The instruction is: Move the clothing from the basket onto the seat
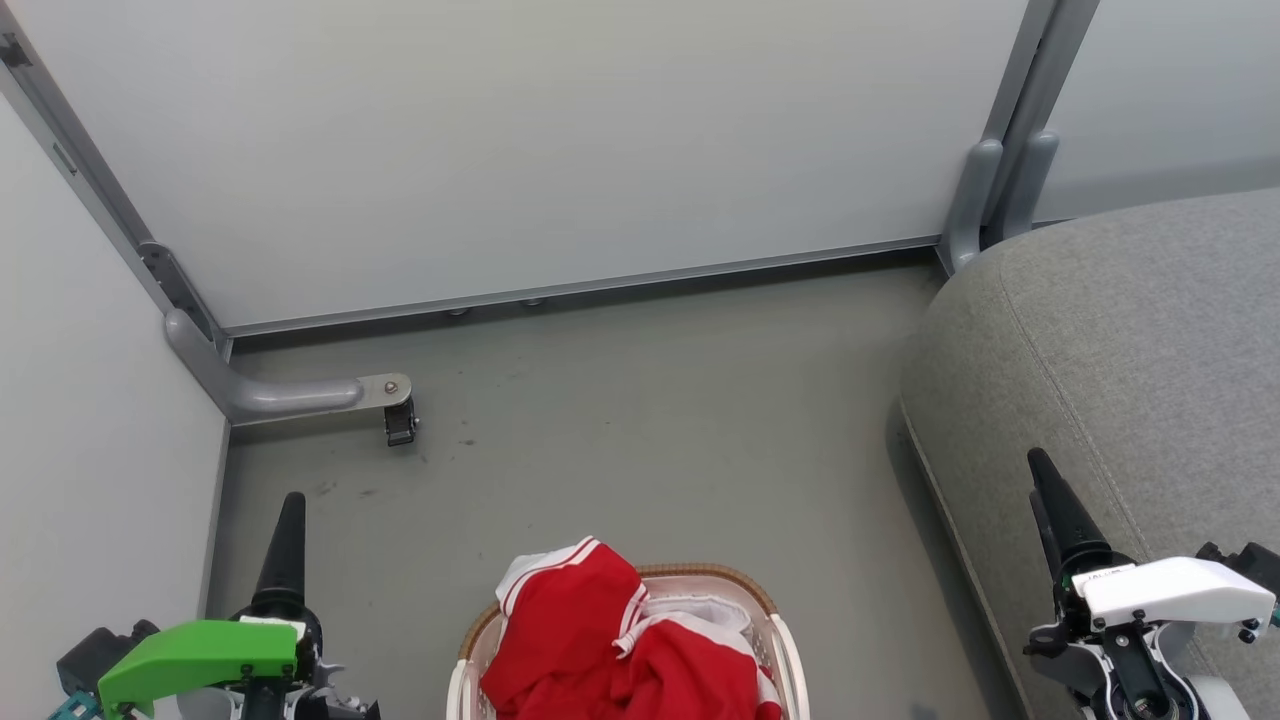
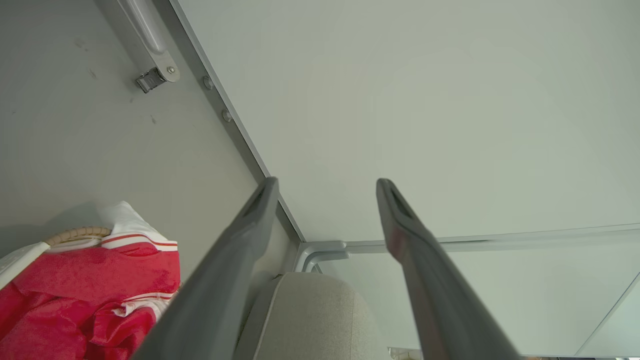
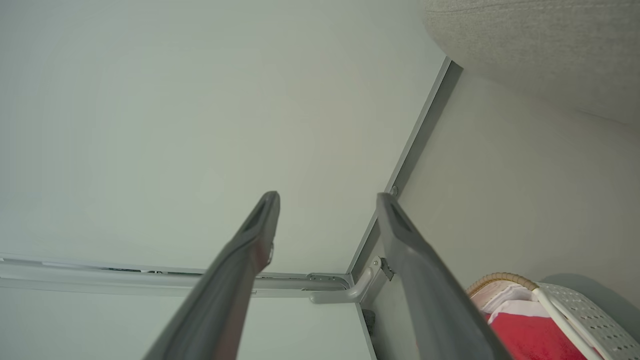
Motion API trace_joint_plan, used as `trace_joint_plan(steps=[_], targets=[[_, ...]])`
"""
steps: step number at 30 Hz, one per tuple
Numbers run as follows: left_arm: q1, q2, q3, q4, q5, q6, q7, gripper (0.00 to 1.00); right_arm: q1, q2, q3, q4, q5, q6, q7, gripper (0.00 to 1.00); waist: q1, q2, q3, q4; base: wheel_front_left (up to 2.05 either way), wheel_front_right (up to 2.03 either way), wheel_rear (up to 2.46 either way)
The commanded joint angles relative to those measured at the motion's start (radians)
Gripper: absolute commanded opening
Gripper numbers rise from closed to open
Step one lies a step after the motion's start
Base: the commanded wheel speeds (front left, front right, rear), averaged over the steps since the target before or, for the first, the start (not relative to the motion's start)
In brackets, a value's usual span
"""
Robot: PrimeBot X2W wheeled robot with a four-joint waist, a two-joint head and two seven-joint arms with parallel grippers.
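The red clothing (image 1: 600, 640) with white panels and striped trim lies heaped in the oval cream basket (image 1: 740, 580) at the bottom middle of the head view, spilling over its far-left rim. To the right stands the big grey seat (image 1: 1130, 350). My left gripper (image 1: 287, 530) hangs left of the basket, and my right gripper (image 1: 1050, 490) is over the seat's near edge. In the left wrist view the gripper (image 2: 327, 185) is open and holds nothing, with the clothing (image 2: 75, 290) at its lower left. The right wrist view likewise has its gripper (image 3: 327, 197) open, the basket (image 3: 585, 315) at lower right.
Pale wall panels close off the back and left. A grey metal frame foot with a small caster (image 1: 400, 420) juts onto the grey floor (image 1: 650, 430) at the left. Two grey posts (image 1: 985, 200) stand at the seat's far corner.
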Motion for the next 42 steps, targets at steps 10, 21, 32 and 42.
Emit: trace_joint_plan(steps=[10,21,32,42], targets=[[-0.044,0.017,-0.031,-0.016,0.269,0.002,-0.049,1.0,-0.04,-0.015,0.015,-0.016,-0.227,0.0,-0.05,1.0,0.0,-0.0001,0.001,0.001,0.0,0.0,0.0],[-0.043,0.033,-0.078,-0.015,0.491,0.03,-0.094,1.0,-0.041,-0.028,0.051,0.006,-0.421,0.0,-0.095,1.0,0.0,-0.0001,0.001,-0.005,0.0,0.0,0.0],[-0.045,0.049,-0.129,0.0,0.647,0.051,-0.131,1.0,-0.057,-0.041,0.078,0.027,-0.57,0.0,-0.132,1.0,0.0,-0.0001,0.002,-0.008,0.0,0.0,0.0],[-0.056,0.063,-0.172,0.008,0.777,0.061,-0.161,1.0,-0.072,-0.052,0.101,0.031,-0.69,0.0,-0.163,1.0,0.0,-0.0001,0.004,-0.01,0.0,0.0,0.0]])
